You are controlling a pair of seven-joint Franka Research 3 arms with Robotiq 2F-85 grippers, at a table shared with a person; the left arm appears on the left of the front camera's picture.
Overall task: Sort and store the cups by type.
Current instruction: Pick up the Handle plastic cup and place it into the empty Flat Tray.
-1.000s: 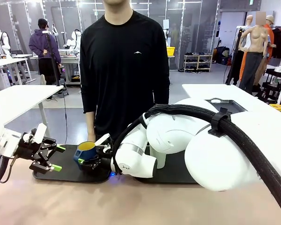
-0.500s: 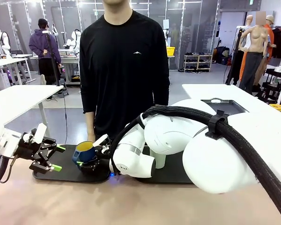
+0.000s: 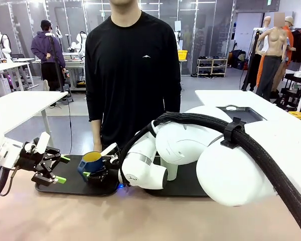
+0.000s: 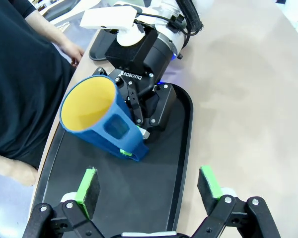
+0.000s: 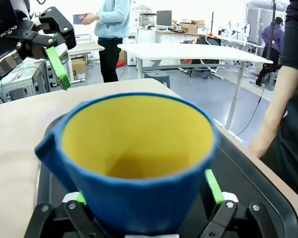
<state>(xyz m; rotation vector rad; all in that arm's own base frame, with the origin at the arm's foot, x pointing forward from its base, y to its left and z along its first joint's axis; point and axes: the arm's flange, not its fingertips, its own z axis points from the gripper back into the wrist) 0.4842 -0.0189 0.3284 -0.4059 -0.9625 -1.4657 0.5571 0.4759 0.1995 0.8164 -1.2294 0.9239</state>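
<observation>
Mug gripped over the black tray

Right gripper (image 3: 96,175) has the dark blue mug (image 3: 91,163) clamped between its green pads, and the mug sits upright over the black tray (image 3: 70,187), at the tray's middle. From the front view the mug shows a yellow mouth facing up and towards the person (image 3: 133,70), who stands just beyond the tray's far edge. The left wrist view adds what the front hides: the mug (image 4: 100,122) is upright, base toward the tray, handle facing up at the camera, with a green pad showing at its lower edge. Whether the mug touches the tray I cannot tell. The right wrist view looks straight into the yellow inside of the mug (image 5: 136,163), pads pressed on either side, handle sticking out to picture left.

Left gripper (image 3: 56,169) hangs at the tray's left end, fingers spread wide and holding nothing; its own camera shows bare tray (image 4: 159,198) between the two green pads (image 4: 88,184).
</observation>
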